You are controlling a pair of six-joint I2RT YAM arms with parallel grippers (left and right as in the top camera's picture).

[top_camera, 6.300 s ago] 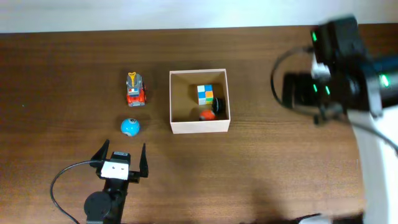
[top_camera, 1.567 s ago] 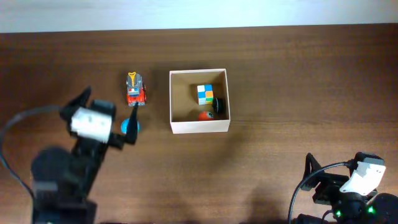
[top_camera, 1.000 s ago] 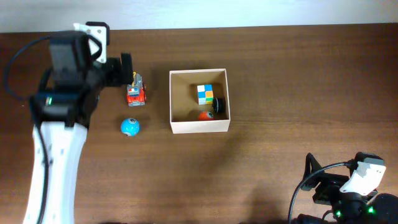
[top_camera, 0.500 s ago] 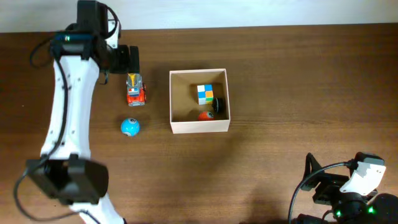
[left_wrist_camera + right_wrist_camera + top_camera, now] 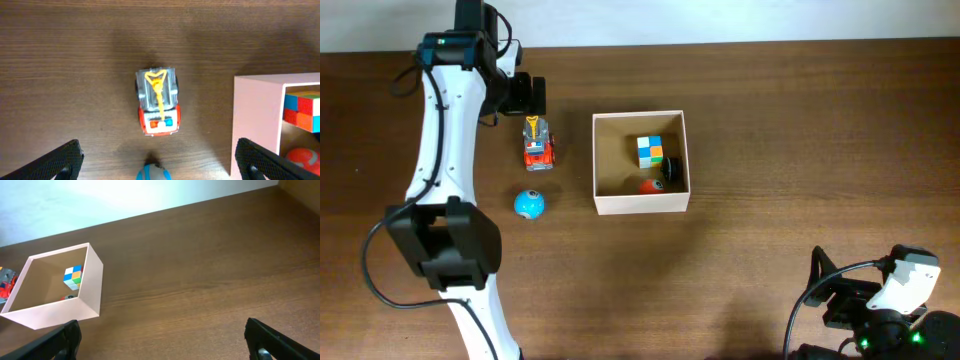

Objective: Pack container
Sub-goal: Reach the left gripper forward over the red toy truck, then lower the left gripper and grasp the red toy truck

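Observation:
The container (image 5: 606,205) is a square cream-walled box at the table's middle, holding a multicoloured cube (image 5: 651,151), an orange ball (image 5: 649,186) and a small black item (image 5: 671,170). A red and grey toy truck (image 5: 538,145) and a blue ball (image 5: 529,204) lie on the table to its left. My left gripper (image 5: 524,95) hovers just beyond the truck, open and empty. In the left wrist view the truck (image 5: 158,102) lies between and ahead of the open fingers (image 5: 60,161), with the blue ball (image 5: 153,173) at the bottom edge and the container wall (image 5: 256,125) at right. My right gripper (image 5: 840,295) is open and empty at the front right.
The right wrist view shows the container (image 5: 85,307) far off at left, with the cube (image 5: 73,276) inside, and brown tabletop ahead of the open right gripper (image 5: 162,337). The table's far edge lies just behind the left arm (image 5: 445,150).
The left arm has swung from the front left up to the far side, settling just beyond the truck. The right arm has moved from the far right to the front right. The toys and the container have not moved.

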